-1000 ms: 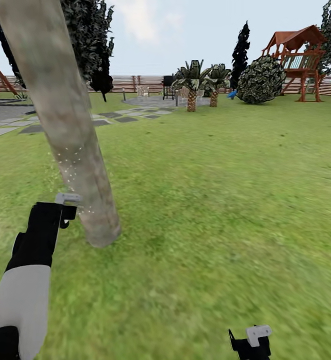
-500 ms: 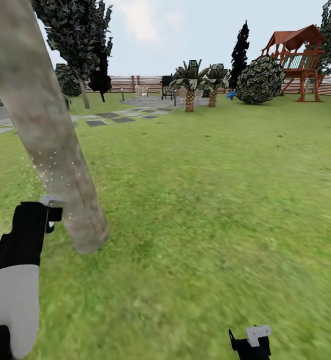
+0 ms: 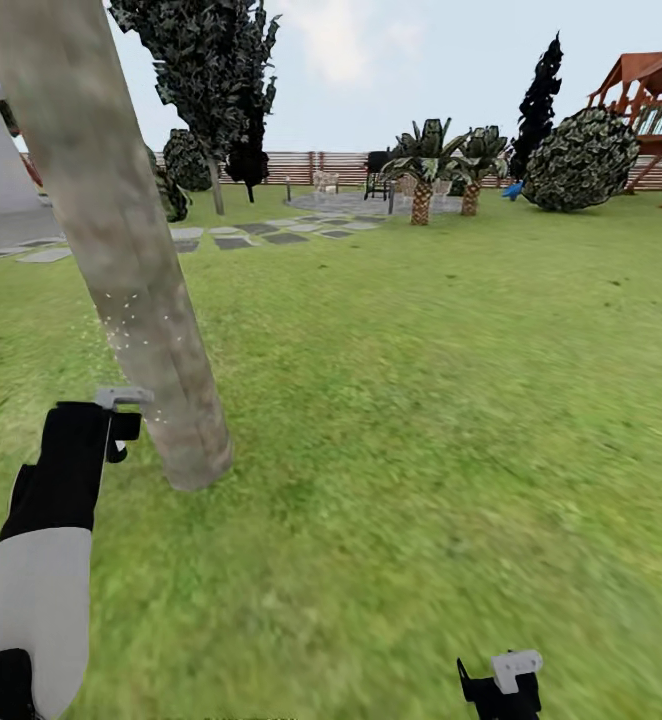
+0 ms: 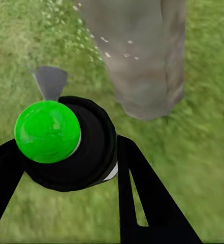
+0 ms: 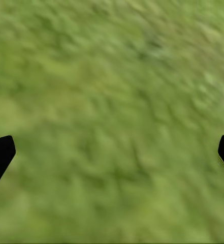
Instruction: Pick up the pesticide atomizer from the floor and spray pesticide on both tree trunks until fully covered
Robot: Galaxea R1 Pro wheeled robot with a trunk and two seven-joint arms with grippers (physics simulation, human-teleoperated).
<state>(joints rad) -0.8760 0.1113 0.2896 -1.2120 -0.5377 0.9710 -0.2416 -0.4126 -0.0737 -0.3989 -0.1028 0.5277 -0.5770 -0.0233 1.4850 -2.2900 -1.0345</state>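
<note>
My left gripper [image 3: 114,425] stands right beside the base of a pale mottled tree trunk [image 3: 136,260] on the lawn. It is shut on the pesticide atomizer [image 4: 94,152], a dark round bottle whose top shows bright green [image 4: 47,131] in the left wrist view. Its grey nozzle [image 4: 50,82] points at the trunk [image 4: 137,56]. Fine white spray specks [image 3: 121,325] hang on and beside the trunk. My right gripper [image 3: 499,685] sits low at the head view's bottom edge; its fingertips [image 5: 0,155] stand wide apart over bare grass.
Open lawn stretches right of the trunk. Far back stand dark cypress-like trees [image 3: 206,70], two short palms [image 3: 426,165], a black grill [image 3: 378,172], a round bush [image 3: 581,160], a wooden playset [image 3: 661,100] and the slat fence [image 3: 321,165]. Grey stepping stones [image 3: 261,232] lie at the left.
The head view has swung left, so the background slid right. My left gripper stays beside the trunk with the atomizer, and spray specks still show on the bark. The right gripper has not moved.
</note>
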